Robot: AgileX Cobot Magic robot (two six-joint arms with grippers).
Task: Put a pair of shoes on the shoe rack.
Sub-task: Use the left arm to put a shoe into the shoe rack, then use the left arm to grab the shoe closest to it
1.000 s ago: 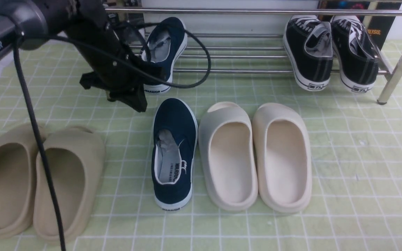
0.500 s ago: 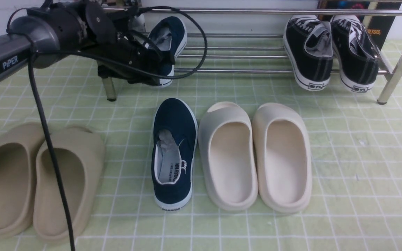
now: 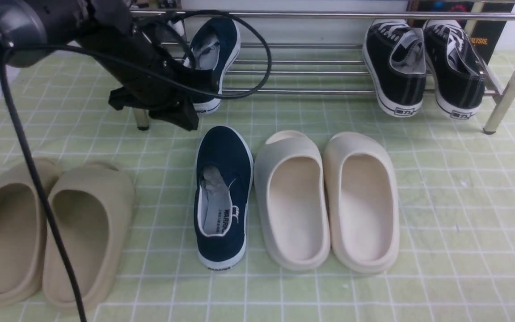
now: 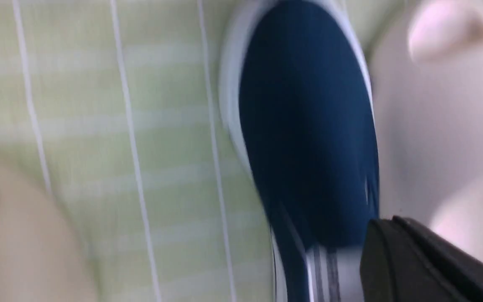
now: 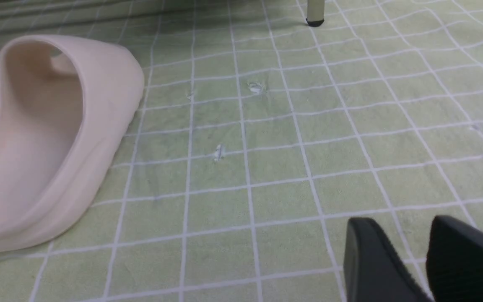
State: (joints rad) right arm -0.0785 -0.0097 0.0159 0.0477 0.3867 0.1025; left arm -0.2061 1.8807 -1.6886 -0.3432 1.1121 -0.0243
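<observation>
Blk lace-up sneakers [image 3: 391,85], white laces: pair far right, tilted, heels facing near side. Cream slides [image 3: 293,201]: pair side by side, centre. Tan slides [image 3: 92,223]: pair touching, near left. Both slide pairs on green checked cloth [image 3: 463,201].

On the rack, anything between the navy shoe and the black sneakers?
No. Front view shows only bare bars of the shoe rack between the navy shoe and the black sneakers.

The left arm [image 3: 16,22] has a rounded grey joint housing, then a matte black wrist block [image 3: 145,67] nearer the left gripper [image 3: 182,118]. A black cable [image 3: 261,62] loops out beside that gripper; another hangs from behind it. The right gripper [image 5: 409,230] has black, finely ribbed fingers [image 5: 468,260].
</observation>
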